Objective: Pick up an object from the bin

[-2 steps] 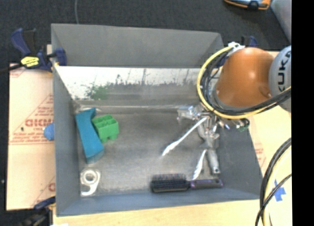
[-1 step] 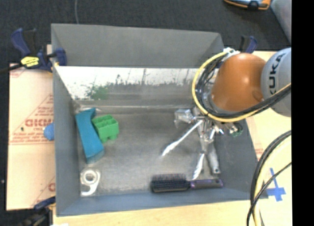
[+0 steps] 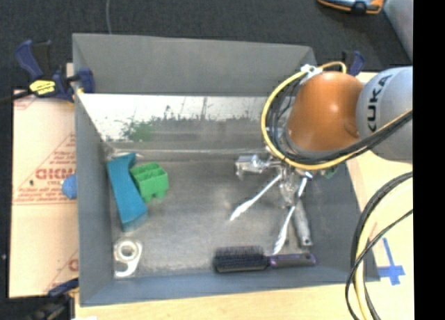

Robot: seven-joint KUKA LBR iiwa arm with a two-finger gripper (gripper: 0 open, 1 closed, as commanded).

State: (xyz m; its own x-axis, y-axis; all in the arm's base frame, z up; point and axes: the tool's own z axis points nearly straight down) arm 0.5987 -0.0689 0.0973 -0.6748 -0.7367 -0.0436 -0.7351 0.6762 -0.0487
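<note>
Hanging over the right half of the bin (image 3: 208, 68), the end effector (image 3: 256, 232) has its two pale fingers splayed wide with nothing between them. Nearest thing: a black brush (image 3: 240, 259) with a purple handle, lying along the near wall just beyond the fingertips; contact cannot be told. Well apart at left: a blue block (image 3: 126, 193) touching a green ridged piece (image 3: 151, 181), and a silver ring (image 3: 128, 254) in the near-left corner. Judgement: early stage. Nothing grasped or lifted; closing on a thing and raising it both remain.

Spread-fingered gripper (image 3: 257, 232) near black brush (image 3: 240, 259)
</note>
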